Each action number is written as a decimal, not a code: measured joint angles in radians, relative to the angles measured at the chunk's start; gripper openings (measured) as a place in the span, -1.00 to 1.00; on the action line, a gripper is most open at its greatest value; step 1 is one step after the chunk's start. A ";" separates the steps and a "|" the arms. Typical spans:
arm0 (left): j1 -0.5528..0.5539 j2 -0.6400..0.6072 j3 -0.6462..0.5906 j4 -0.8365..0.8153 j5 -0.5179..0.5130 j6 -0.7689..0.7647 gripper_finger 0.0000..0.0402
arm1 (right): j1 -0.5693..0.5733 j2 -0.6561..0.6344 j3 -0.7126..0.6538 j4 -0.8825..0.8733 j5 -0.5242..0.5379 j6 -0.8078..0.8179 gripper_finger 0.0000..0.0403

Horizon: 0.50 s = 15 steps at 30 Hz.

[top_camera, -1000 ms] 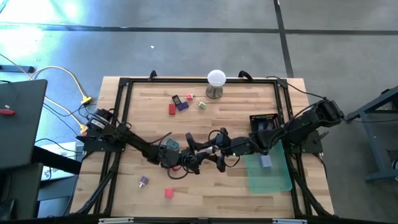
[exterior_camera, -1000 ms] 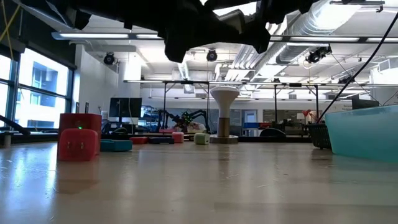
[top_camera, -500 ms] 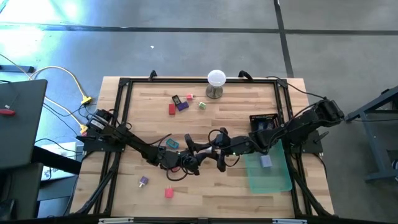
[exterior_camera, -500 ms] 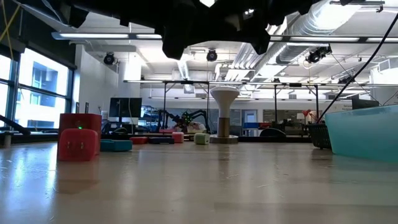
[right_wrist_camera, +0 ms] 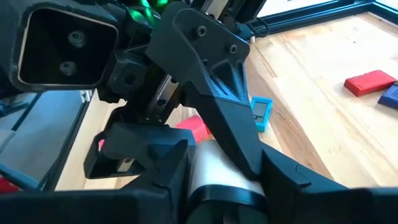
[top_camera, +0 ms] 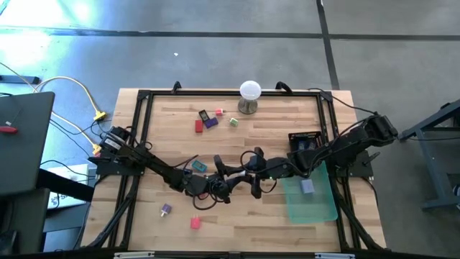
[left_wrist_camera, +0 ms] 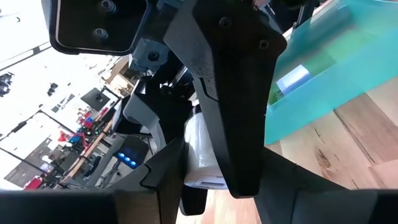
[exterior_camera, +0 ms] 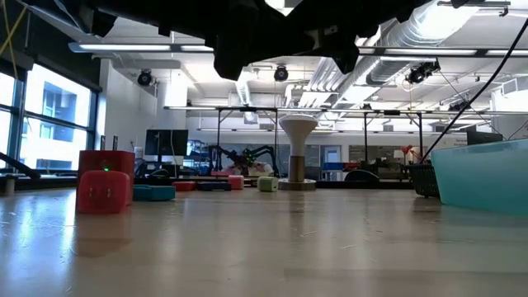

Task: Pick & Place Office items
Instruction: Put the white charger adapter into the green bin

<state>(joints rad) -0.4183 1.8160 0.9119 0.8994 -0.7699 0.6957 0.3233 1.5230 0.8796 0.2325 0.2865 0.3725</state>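
Wooden table (top_camera: 287, 129), one green tray (top_camera: 316, 205), two arms

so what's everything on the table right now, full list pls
table: one, light wood, under everything
ball on stand: one, white on metal, far edge
red block: one, red, far left group
purple block: one, purple, beside the red block
small pieces: two, same group, one pink, one black with a grey display
green piece: one, pale green, right of that group
teal piece: one, teal, by the left arm
front pieces: two, lavender and pink, near left
tray: one, clear green, right side, lavender piece inside
black box: one, behind the tray
white roll: one, between the claws
left claw, right claw: meeting above mid-table
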 joint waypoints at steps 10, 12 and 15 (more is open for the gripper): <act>0.001 0.000 0.000 -0.006 0.014 0.051 -0.19 | 0.002 0.000 0.000 -0.003 0.004 -0.014 -0.35; 0.001 0.000 0.000 -0.010 0.014 0.072 -0.19 | 0.002 0.000 0.000 -0.003 0.005 -0.014 -0.35; 0.002 0.000 0.001 -0.022 0.016 0.100 -0.19 | 0.003 0.001 0.000 -0.016 0.036 -0.014 -0.35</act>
<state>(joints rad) -0.4160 1.8159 0.9126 0.8773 -0.7540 0.7954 0.3260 1.5242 0.8799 0.2164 0.3230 0.3580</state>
